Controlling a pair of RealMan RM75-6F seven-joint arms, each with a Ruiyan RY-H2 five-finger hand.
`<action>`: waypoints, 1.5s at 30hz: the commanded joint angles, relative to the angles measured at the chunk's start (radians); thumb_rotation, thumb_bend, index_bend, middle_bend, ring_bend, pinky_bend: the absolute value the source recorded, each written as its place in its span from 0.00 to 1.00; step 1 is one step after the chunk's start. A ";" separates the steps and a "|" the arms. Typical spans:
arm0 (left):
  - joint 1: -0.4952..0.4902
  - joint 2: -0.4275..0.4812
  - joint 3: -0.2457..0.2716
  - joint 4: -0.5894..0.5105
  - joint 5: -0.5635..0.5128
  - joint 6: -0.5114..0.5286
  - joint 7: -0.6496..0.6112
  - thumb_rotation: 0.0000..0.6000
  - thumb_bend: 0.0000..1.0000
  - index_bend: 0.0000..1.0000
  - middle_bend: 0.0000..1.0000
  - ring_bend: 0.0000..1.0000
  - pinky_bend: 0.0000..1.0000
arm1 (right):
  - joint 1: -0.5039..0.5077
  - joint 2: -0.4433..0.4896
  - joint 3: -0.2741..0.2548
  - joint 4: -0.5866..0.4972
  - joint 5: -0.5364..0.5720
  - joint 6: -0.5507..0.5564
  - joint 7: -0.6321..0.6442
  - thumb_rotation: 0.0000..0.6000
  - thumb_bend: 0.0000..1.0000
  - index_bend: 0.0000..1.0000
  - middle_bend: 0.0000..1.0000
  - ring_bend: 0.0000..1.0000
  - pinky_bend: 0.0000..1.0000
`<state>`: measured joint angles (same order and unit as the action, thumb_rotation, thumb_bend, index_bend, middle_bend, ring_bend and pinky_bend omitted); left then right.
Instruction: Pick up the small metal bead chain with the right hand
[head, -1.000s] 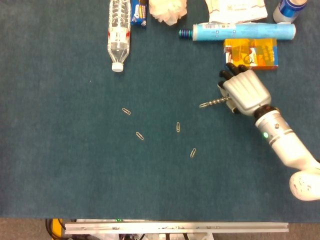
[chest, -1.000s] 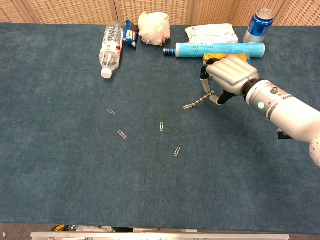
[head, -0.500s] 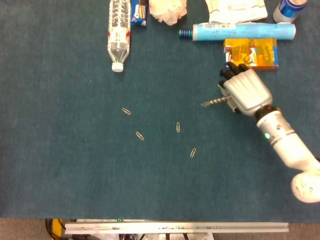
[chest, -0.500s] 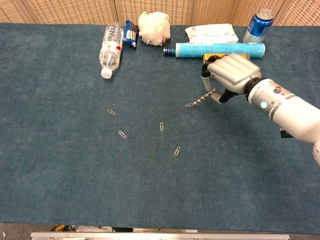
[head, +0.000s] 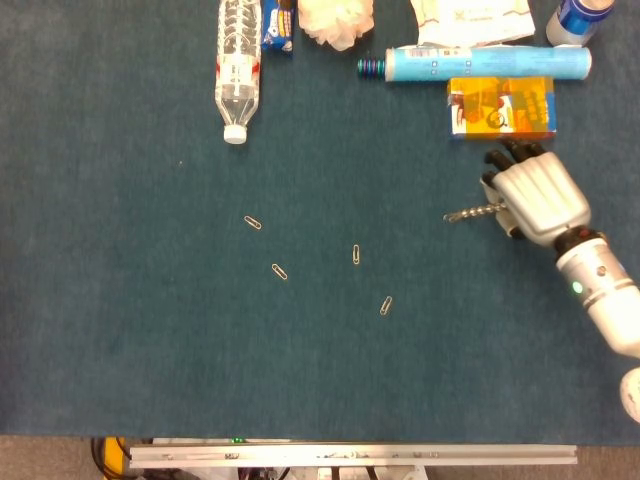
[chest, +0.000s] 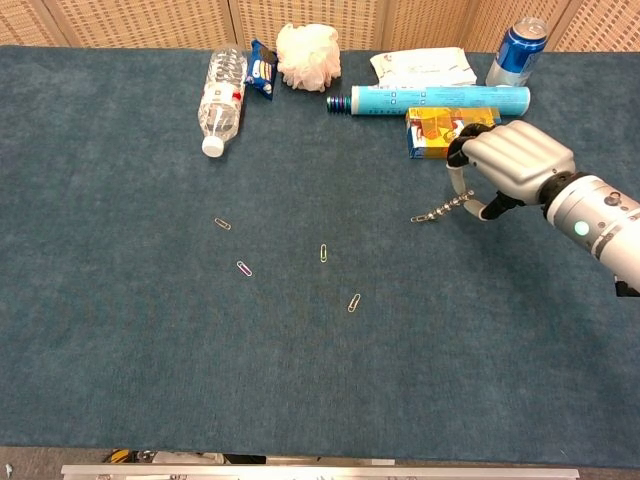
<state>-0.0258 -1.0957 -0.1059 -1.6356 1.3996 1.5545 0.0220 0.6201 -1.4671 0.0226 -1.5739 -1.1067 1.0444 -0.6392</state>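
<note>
Your right hand (head: 535, 195) pinches the bead chain (head: 470, 212), which extends leftward, just below the orange carton (head: 500, 107).

bottle (head: 236, 66) left, paper clips (head: 279, 271) centre, carton (head: 500, 106) right

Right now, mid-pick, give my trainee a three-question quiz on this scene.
1. True or false: the right hand holds the bead chain.
2. How many paper clips lie on the table?
3. Which thing lies nearest the right hand? A) water bottle B) orange box C) blue can

Key: 1 true; 2 four; 3 B.
</note>
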 joint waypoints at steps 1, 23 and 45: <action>-0.001 -0.001 0.000 0.001 -0.001 -0.003 0.002 1.00 0.00 0.26 0.16 0.22 0.30 | -0.011 0.007 -0.008 0.005 -0.006 0.007 0.012 1.00 0.30 0.54 0.29 0.13 0.25; -0.030 -0.027 0.008 0.013 -0.007 -0.052 0.047 1.00 0.00 0.26 0.16 0.22 0.30 | -0.230 0.236 -0.056 -0.099 -0.237 0.311 0.246 1.00 0.05 0.19 0.29 0.13 0.25; -0.063 -0.053 0.009 0.030 -0.019 -0.099 0.073 1.00 0.00 0.26 0.16 0.22 0.30 | -0.416 0.318 -0.002 -0.041 -0.197 0.404 0.524 1.00 0.05 0.23 0.29 0.13 0.25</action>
